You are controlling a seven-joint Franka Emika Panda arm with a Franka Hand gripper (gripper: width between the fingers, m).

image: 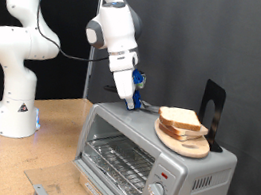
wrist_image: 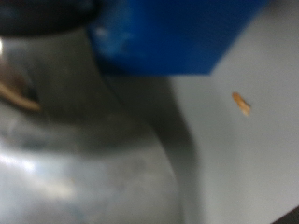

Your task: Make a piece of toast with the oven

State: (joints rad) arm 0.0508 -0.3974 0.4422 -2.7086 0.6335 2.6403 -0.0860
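Oven (image: 150, 160) door open, bread slices (image: 181, 120) stacked on top.

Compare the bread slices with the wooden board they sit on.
The bread slices are roughly square, while the wooden board is round. The slices have pale cream faces with tan crusts; the board is an even light wood tone. The slices lie stacked on top; the board rests beneath them on the oven. Both lie flat, at the exterior view's right of the claw.
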